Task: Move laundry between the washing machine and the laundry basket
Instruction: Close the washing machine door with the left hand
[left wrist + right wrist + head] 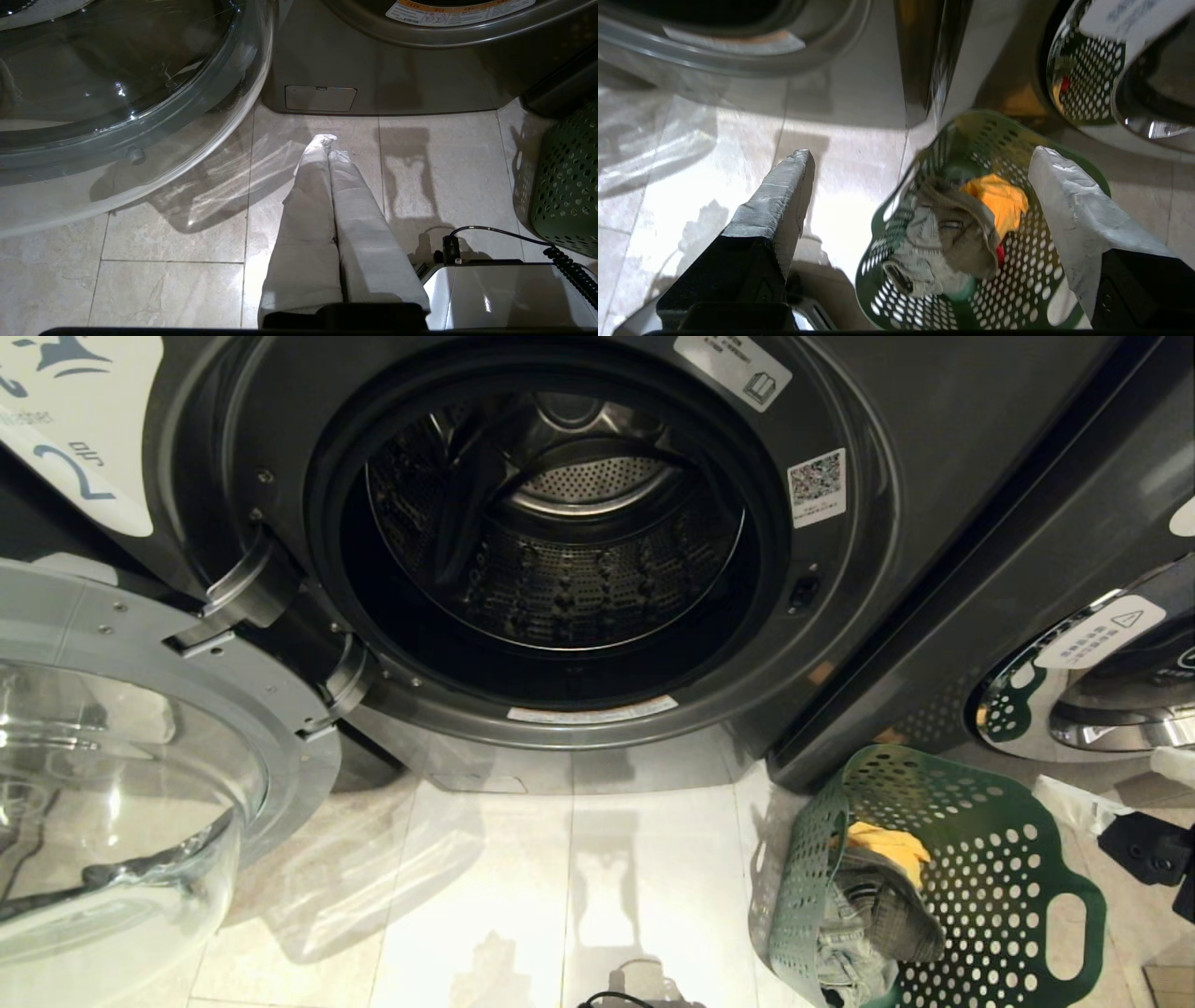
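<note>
Dark grey washing machine (pixel 934 420) at far centre, round door swung open, perforated steel drum, green hole-punched plastic laundry basket (pixel 1004 877) near right on glossy tile floor, crumpled yellow and denim laundry (pixel 966 224) inside, right gripper (pixel 920 172) spread wide above basket, left gripper (pixel 328 144) closed, empty, low over the floor

The red garment (pixel 999 255) is mostly buried under jeans (pixel 943 242); the basket (pixel 1018 859) is cut off below.

washer (pixel 560 523) door open, laundry (pixel 878 896) in basket (pixel 1008 859)
</note>
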Controlling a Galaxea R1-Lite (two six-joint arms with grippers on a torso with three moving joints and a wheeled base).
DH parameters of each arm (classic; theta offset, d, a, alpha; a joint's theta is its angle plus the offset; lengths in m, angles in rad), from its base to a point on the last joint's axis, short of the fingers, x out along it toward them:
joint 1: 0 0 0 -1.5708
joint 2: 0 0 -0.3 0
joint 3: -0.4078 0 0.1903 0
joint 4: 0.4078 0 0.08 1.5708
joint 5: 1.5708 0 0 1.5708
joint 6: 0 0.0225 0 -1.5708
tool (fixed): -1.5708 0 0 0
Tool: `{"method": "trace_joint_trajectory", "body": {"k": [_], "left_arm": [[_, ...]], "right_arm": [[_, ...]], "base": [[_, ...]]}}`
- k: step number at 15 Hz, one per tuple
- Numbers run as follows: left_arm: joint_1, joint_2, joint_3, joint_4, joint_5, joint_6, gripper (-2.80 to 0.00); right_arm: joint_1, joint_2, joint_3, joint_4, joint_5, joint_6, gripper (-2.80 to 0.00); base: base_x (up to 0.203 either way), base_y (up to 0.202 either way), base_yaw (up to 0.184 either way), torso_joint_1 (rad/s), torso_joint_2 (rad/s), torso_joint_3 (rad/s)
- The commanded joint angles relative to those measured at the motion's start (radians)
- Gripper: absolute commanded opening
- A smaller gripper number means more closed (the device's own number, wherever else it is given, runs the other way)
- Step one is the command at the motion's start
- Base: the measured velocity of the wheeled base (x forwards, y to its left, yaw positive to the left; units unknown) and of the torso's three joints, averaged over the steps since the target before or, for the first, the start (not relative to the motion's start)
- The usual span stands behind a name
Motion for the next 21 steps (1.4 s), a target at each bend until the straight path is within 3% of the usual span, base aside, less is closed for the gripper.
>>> {"method": "trace_joint_trajectory", "body": {"k": [1, 4, 6, 8, 10, 11, 12, 14, 16, 17, 20, 21], "left_arm": [[0.0, 0.002, 0.0, 0.0, 0.0, 0.0, -2.8], [0.0, 0.002, 0.0, 0.0, 0.0, 0.0, -2.8], [0.0, 0.002, 0.0, 0.0, 0.0, 0.0, -2.8], [0.0, 0.002, 0.0, 0.0, 0.0, 0.0, -2.8], [0.0, 0.002, -0.002, 0.001, 0.0, 0.0, -2.8], [0.0, 0.002, -0.002, 0.001, 0.0, 0.001, -2.8], [0.0, 0.002, 0.0, 0.0, 0.0, 0.0, -2.8], [0.0, 0.002, -0.001, 0.0, 0.0, 0.0, -2.8], [0.0, 0.002, -0.002, 0.0, 0.0, 0.0, -2.8], [0.0, 0.002, 0.0, 0.0, 0.0, 0.001, -2.8], [0.0, 0.002, -0.001, 0.0, 0.0, 0.0, -2.8], [0.0, 0.002, -0.002, 0.004, 0.0, 0.001, -2.8]], "right_arm": [[-0.007, -0.08, 0.098, 0.001, -0.012, -0.005, 0.0], [-0.017, -0.232, 0.34, 0.014, -0.176, -0.05, 0.0], [-0.016, -0.388, 0.469, 0.025, -0.192, -0.082, 0.0], [-0.018, -0.53, 0.483, 0.156, -0.072, -0.113, 0.0], [-0.02, -0.63, 0.456, 0.339, 0.146, -0.162, 0.0], [-0.02, -0.631, 0.44, 0.407, 0.207, -0.173, 0.0], [-0.034, -0.622, 0.425, 0.498, 0.226, -0.154, 0.0], [-0.144, -0.604, 0.408, 0.553, 0.234, -0.13, 0.0], [-0.282, -0.611, 0.404, 0.561, 0.235, -0.124, 0.0], [-0.309, -0.634, 0.408, 0.552, 0.234, -0.115, 0.0], [-0.317, -0.635, 0.518, 0.239, 0.212, -0.018, 0.0], [-0.361, -0.652, 0.54, 0.208, 0.209, -0.003, 0.0]], "base": [[0.0, 0.0, 0.0, 0.0, 0.0, 0.0], [0.0, 0.0, 0.0, 0.0, 0.0, 0.0], [0.0, 0.0, 0.0, 0.0, 0.0, 0.0], [0.0, 0.0, 0.0, 0.0, 0.0, 0.0], [0.0, 0.0, 0.0, 0.0, 0.0, 0.0], [0.0, 0.0, 0.0, 0.0, 0.0, 0.0], [0.0, 0.0, 0.0, 0.0, 0.0, 0.0], [0.0, 0.0, 0.0, 0.0, 0.0, 0.0], [0.0, 0.0, 0.0, 0.0, 0.0, 0.0], [0.0, 0.0, 0.0, 0.0, 0.0, 0.0], [0.0, 0.0, 0.0, 0.0, 0.0, 0.0], [0.0, 0.0, 0.0, 0.0, 0.0, 0.0]]}}
